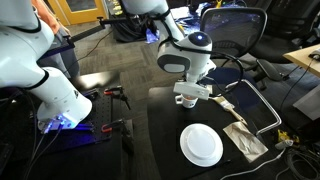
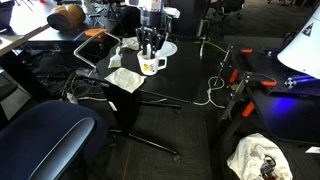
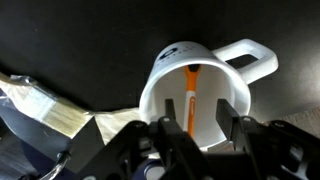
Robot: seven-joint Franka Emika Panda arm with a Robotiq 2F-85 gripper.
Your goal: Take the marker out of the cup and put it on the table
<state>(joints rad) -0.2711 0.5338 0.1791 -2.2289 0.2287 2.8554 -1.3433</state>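
Observation:
The white cup point(image 3: 165, 75) stands on the black table point(image 3: 70, 40), its handle point(image 3: 250, 55) pointing to the upper right in the wrist view. An orange marker point(image 3: 191, 90) leans inside it. My gripper point(image 3: 198, 114) is half open, and its two fingers reach into the cup's mouth on either side of the marker and are closing on it. In an exterior view the gripper point(image 2: 150, 52) sits right over the cup point(image 2: 150, 68). In an exterior view the cup stays visible below the gripper point(image 1: 188, 97).
A round white plate point(image 1: 201, 145) lies on the table point(image 1: 165, 130) near the front. A crumpled beige cloth point(image 1: 243, 138) lies beside the cup and also shows in the wrist view point(image 3: 50, 110). A metal chair frame point(image 1: 262, 105) and office chairs stand around the table.

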